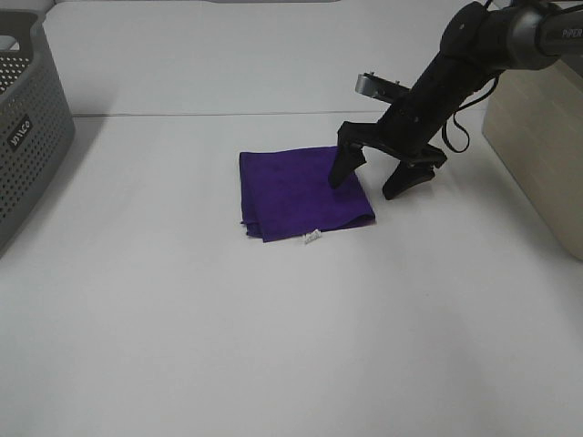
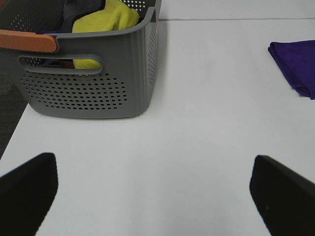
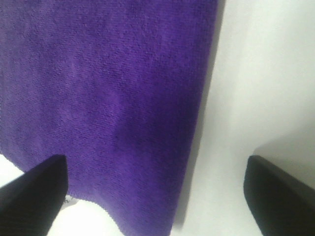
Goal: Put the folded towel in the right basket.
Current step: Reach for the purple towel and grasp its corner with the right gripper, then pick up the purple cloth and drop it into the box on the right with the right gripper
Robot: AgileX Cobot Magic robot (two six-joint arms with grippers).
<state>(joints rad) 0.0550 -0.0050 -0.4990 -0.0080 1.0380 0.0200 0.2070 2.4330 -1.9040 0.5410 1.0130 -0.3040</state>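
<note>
The white table (image 1: 182, 319) is carrying the folded purple towel (image 1: 296, 187), lying flat near its middle; the right hand (image 1: 366, 187) is straddling the towel's right edge, spread wide and gripping nothing, one finger over the cloth; the left hand (image 2: 153, 167) is hanging spread, empty.

On the white bench (image 1: 273, 346), at its left edge, stands a grey perforated basket (image 2: 98, 88) holding a yellow cloth (image 2: 106, 19).

- Bright, even light nearly washes out the white matte tabletop (image 1: 273, 346)
- Shadows are faint and soft-edged
- Close up, the purple folded terry towel (image 3: 108, 98) looks slightly blurred
</note>
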